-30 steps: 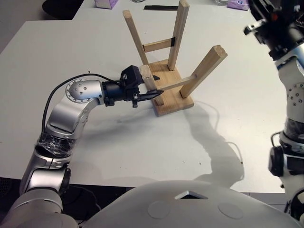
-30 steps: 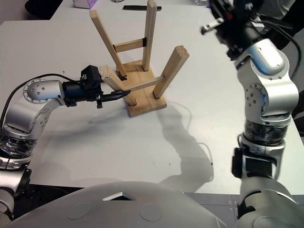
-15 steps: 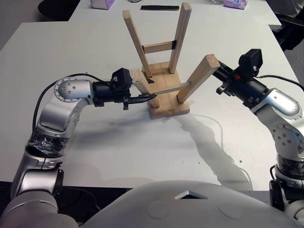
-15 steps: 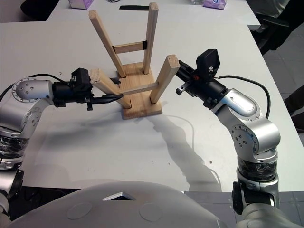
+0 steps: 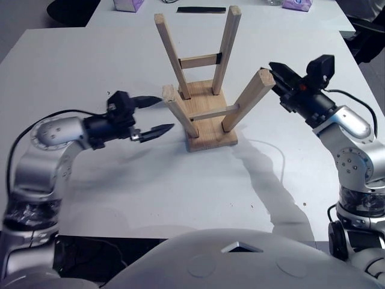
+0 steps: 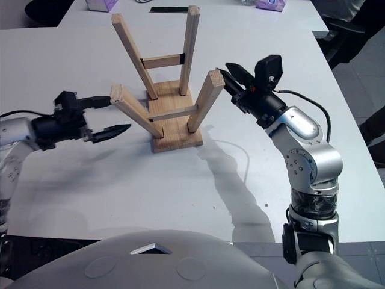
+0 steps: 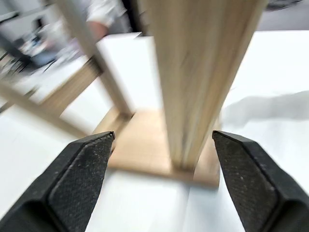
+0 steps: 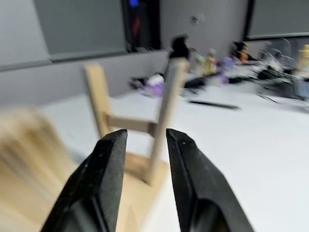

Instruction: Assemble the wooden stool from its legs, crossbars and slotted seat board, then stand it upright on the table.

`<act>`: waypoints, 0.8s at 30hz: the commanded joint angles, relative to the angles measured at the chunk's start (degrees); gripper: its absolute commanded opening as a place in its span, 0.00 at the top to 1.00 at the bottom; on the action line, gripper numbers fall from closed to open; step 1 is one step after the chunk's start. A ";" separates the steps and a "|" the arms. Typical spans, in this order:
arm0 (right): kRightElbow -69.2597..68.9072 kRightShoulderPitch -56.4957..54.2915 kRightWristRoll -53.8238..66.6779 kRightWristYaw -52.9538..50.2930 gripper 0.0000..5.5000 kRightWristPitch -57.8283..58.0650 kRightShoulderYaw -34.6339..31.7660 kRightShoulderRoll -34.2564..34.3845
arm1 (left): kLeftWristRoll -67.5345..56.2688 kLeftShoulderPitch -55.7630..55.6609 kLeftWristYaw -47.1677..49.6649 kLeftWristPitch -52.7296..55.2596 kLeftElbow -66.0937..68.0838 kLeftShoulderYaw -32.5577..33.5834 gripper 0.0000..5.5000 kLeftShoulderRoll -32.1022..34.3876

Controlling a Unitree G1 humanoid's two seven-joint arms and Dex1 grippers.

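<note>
The wooden stool [image 5: 207, 90] stands upside down on the white table [image 5: 180, 180], seat board [image 5: 210, 126] flat on the top and its legs pointing up, joined by crossbars [image 5: 198, 60]. My left gripper [image 5: 153, 114] is open just left of the short near-left leg [image 5: 179, 111], not touching it. In the left wrist view that leg [image 7: 203, 72] rises beyond the gap of the left gripper [image 7: 163, 137]. My right gripper [image 5: 278, 75] sits at the top end of the slanted right leg [image 5: 246, 99]; in the right wrist view the right gripper [image 8: 146, 133] is narrowly open, holding nothing.
Two purple boxes [image 5: 133, 5] [image 5: 299, 5] and a flat black item [image 5: 201, 9] lie along the table's far edge. The thin shadow of my right arm's cable [image 5: 280, 153] loops on the table right of the stool. Bare tabletop stretches in front of the stool.
My left gripper has opened and drawn back to the left, away from the near-left leg. My right arm came down from high on the right to the slanted leg's top.
</note>
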 commanded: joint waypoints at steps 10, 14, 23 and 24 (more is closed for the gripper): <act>-13.81 10.14 -19.34 -19.25 1.00 -1.86 5.97 7.70 | 18.61 12.65 59.37 2.87 -17.17 -4.29 0.62 -42.99; -15.45 9.35 -24.73 -24.97 1.00 -0.01 6.09 10.50 | 24.45 16.19 61.73 3.25 -22.24 -8.92 0.72 -44.06; -21.67 7.79 -24.55 -15.53 1.00 1.05 22.26 10.37 | 26.56 14.11 49.57 2.05 -26.53 -24.64 0.98 -37.35; -22.23 7.99 -23.70 -14.14 1.00 1.40 22.75 10.09 | 24.88 14.00 47.55 2.67 -26.53 -25.03 1.00 -36.71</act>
